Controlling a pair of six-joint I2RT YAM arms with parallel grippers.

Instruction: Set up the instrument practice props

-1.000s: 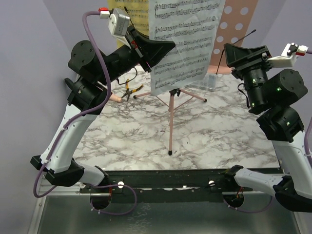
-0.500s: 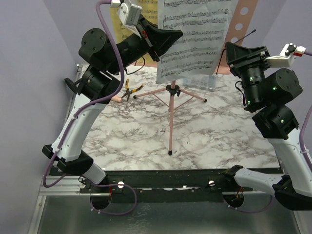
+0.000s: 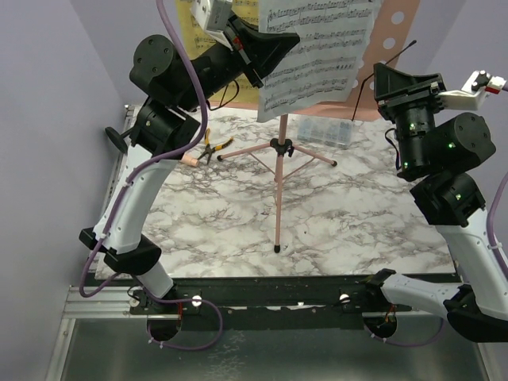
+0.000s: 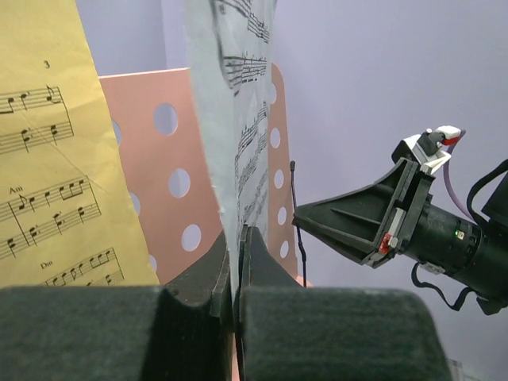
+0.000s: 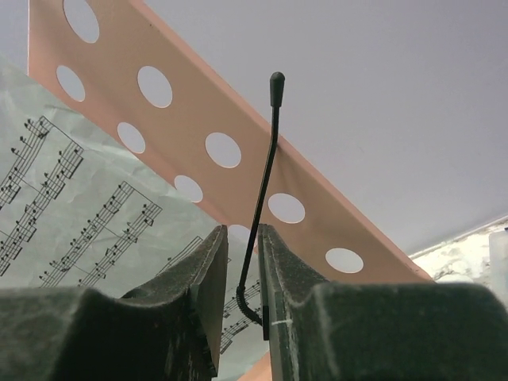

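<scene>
The pink perforated music stand (image 3: 278,182) stands on its tripod mid-table, its desk (image 3: 390,36) at the top right. My left gripper (image 3: 274,51) is raised and shut on the edge of the white music sheet (image 3: 317,48), held in front of the desk (image 4: 159,182). The yellow sheet (image 3: 190,20) is behind it on the left. My right gripper (image 3: 379,78) is high beside the desk, its jaws a narrow gap apart on the music stand's thin black page-holder arm, whose bent lower end lies against one finger. The pink-beige microphone (image 3: 189,160) lies by the left arm.
Yellow-handled pliers (image 3: 213,148) lie on the marble table left of the tripod. A clear compartment box (image 3: 324,132) sits behind the tripod. Purple walls close in on the left, right and back. The tripod's front leg reaches toward the near edge.
My left arm has lifted the white sheet up and to the right, toward the stand's desk, uncovering more of the clear box. The right arm has not moved.
</scene>
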